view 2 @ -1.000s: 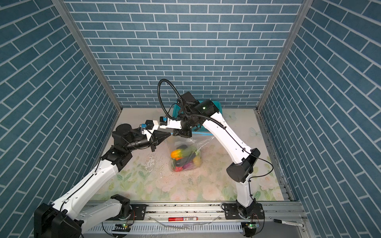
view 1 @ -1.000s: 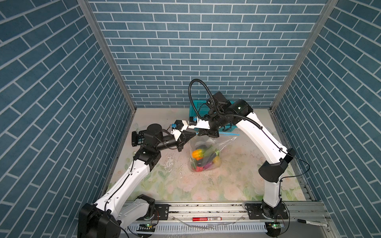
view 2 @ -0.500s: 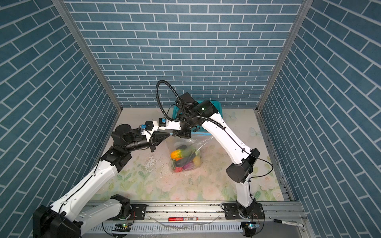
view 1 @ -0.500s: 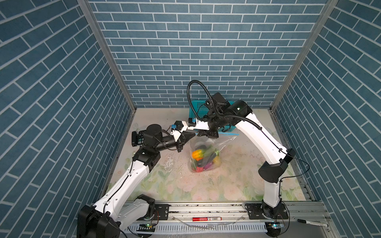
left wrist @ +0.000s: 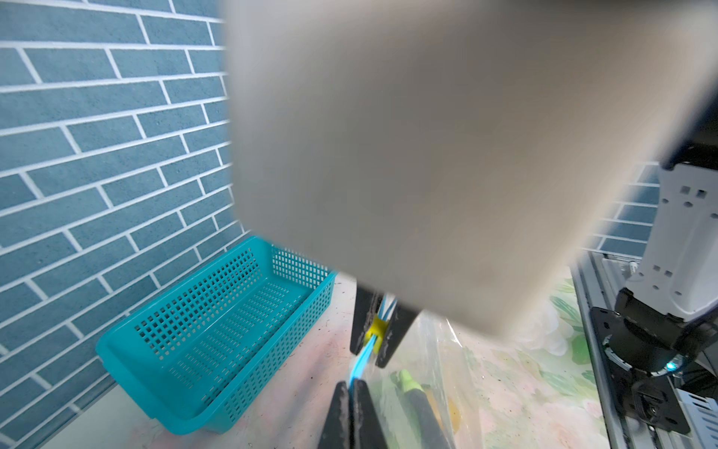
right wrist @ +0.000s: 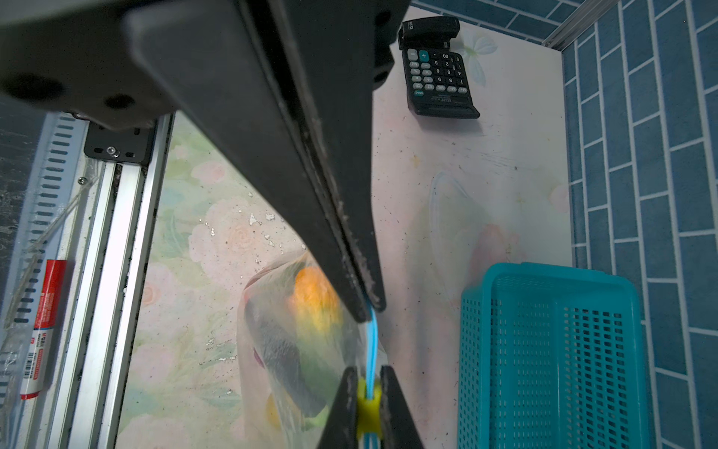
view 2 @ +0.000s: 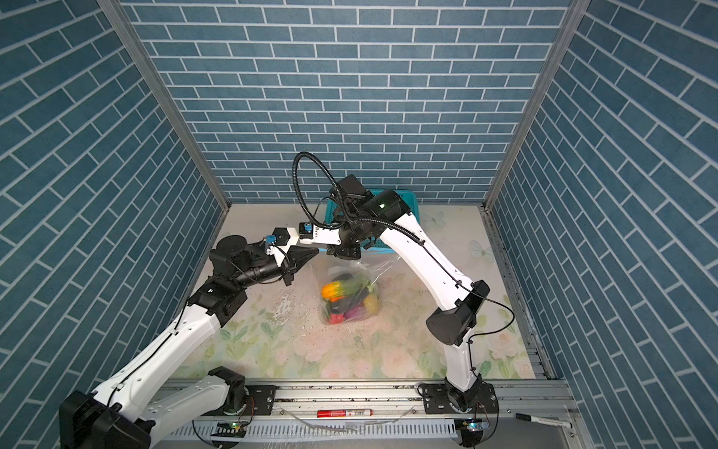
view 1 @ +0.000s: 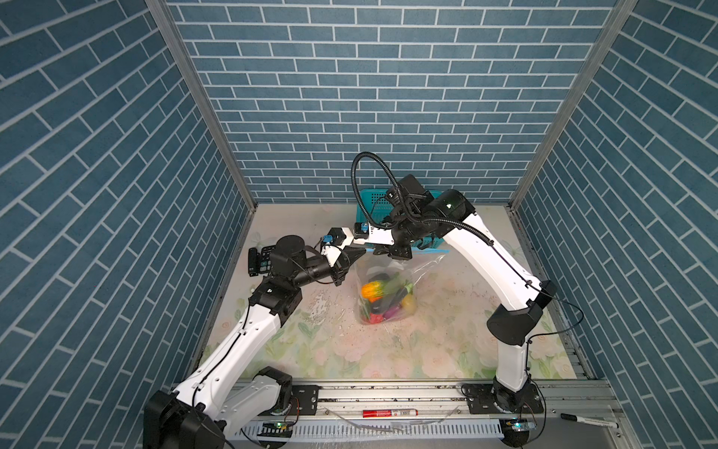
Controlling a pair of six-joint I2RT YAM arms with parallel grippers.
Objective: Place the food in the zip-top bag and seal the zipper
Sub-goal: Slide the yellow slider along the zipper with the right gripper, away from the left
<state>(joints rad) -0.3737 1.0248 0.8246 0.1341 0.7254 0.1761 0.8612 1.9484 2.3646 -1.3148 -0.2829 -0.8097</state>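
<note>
Zipper (right wrist: 373,338) ran as a short blue line from the left end effector (right wrist: 368,311), clamped on it, to the right end effector (right wrist: 370,373), clamped on its yellow slider (right wrist: 367,406). The bag (view 1: 388,272) with the food (view 1: 384,295) hung below, around the counter's (view 1: 447,342) middle. Most of the travel seemed to remain, and the basket (right wrist: 551,272) stood close behind.

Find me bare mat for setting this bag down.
Bare: mat strip between the zip-top bag and front rail; back-right corner beside the teal basket. Crowded: over the bag, where left pincer and right pincer grip its zipper; calculator back-left.
</note>
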